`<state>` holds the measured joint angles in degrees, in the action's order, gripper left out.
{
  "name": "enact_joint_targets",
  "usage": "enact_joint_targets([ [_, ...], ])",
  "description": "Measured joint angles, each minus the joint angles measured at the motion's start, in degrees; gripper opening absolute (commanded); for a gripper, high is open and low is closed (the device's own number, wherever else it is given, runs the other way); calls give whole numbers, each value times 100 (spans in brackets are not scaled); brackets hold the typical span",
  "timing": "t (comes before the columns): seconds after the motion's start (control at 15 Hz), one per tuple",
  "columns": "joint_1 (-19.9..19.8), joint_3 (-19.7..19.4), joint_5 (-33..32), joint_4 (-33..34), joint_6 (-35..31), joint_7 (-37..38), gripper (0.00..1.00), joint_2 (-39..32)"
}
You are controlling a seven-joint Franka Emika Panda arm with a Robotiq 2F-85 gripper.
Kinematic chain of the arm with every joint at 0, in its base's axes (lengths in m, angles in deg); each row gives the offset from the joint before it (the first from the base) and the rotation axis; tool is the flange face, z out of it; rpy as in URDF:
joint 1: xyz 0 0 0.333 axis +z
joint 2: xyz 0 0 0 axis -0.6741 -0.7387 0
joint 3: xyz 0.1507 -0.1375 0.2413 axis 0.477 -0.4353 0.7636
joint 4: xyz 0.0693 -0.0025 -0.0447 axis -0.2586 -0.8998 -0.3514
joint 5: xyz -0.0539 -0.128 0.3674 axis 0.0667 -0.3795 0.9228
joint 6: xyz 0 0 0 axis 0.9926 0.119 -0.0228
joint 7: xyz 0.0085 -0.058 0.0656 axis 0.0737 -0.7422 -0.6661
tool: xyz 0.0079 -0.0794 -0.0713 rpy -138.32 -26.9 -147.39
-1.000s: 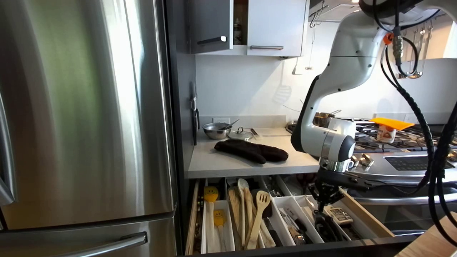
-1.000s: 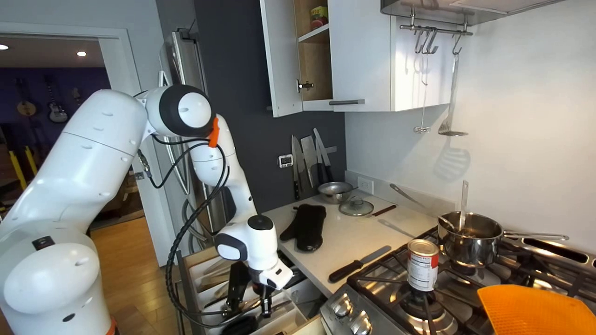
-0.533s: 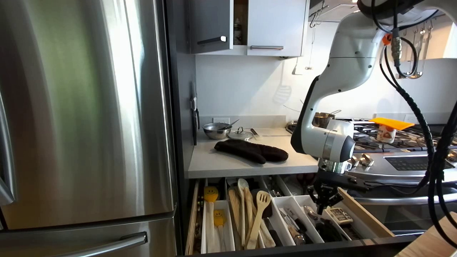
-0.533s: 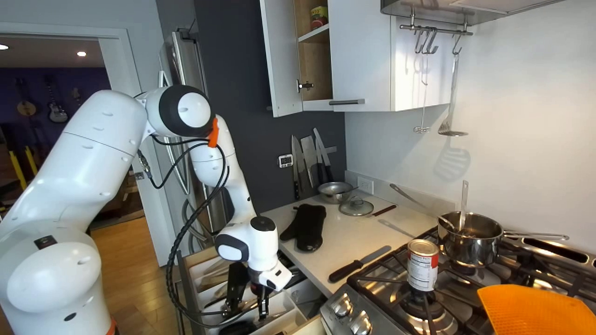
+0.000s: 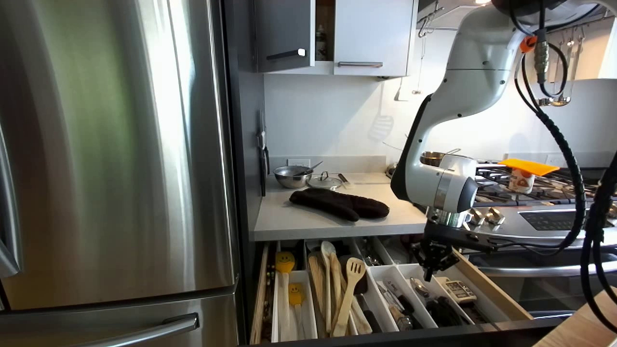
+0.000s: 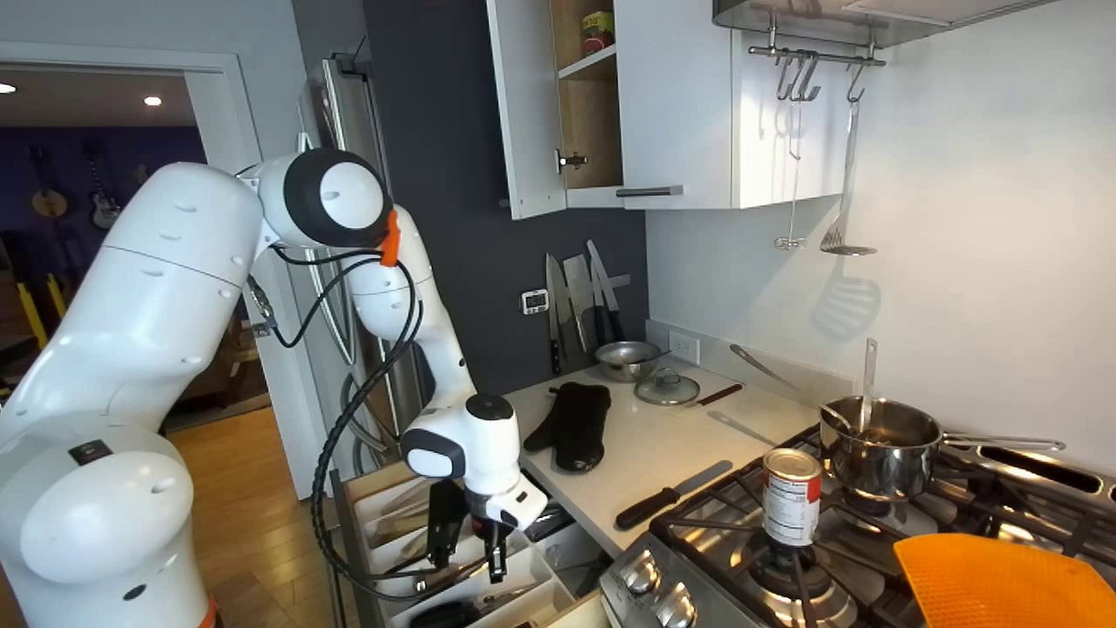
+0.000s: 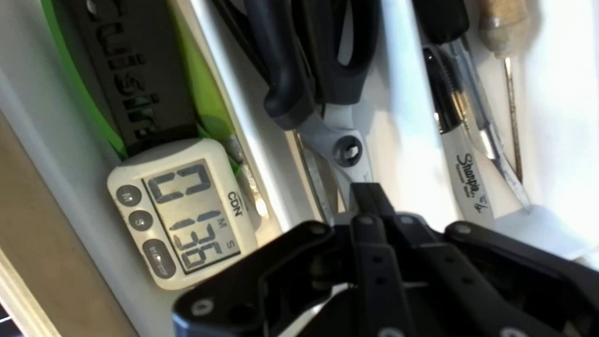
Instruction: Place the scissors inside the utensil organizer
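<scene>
The utensil organizer [image 5: 418,300] is an open drawer with pale-wood sides and long white compartments, holding wooden spoons, metal tools and other utensils. The black-handled scissors [image 5: 442,312] lie in one narrow compartment. They also show in the wrist view [image 7: 291,93], handles at the top, with the blade tips hidden behind the gripper. My gripper [image 5: 428,276] is above this compartment, apart from the scissors. In the wrist view the gripper's fingertips [image 7: 373,199] are shut against each other with nothing between them.
A white timer [image 7: 182,213] lies in the neighbouring compartment on one side, a Sharpie marker [image 7: 468,175] on the other. The countertop [image 5: 279,219] edge overhangs the drawer's back. A dark oven mitt [image 5: 337,202] lies on it. The stove [image 6: 645,571] stands beside the drawer.
One second ago the scissors were raised and tilted at the fingertips. They were let go and now lie low in the compartment. The gripper has moved up from them.
</scene>
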<state>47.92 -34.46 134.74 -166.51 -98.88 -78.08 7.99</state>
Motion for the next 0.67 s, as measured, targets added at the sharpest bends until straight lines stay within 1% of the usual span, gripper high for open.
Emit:
enact_joint_targets([
  [0.07,56,-19,-28,-62,-3,0,0,118],
  [0.13,127,-41,-88,-143,-3,0,26,257],
  [0.2,222,-75,-195,-250,-3,20,27,409],
  [0.27,341,-128,-325,-371,-3,71,32,564],
  [0.4,671,-299,-688,-668,-15,316,47,907],
  [0.53,818,-289,-1502,-1020,-269,924,63,1274],
  [0.6,999,-407,-1854,-1191,-371,1215,69,1455],
  [0.67,1300,-663,-2183,-1350,-440,1460,78,1631],
])
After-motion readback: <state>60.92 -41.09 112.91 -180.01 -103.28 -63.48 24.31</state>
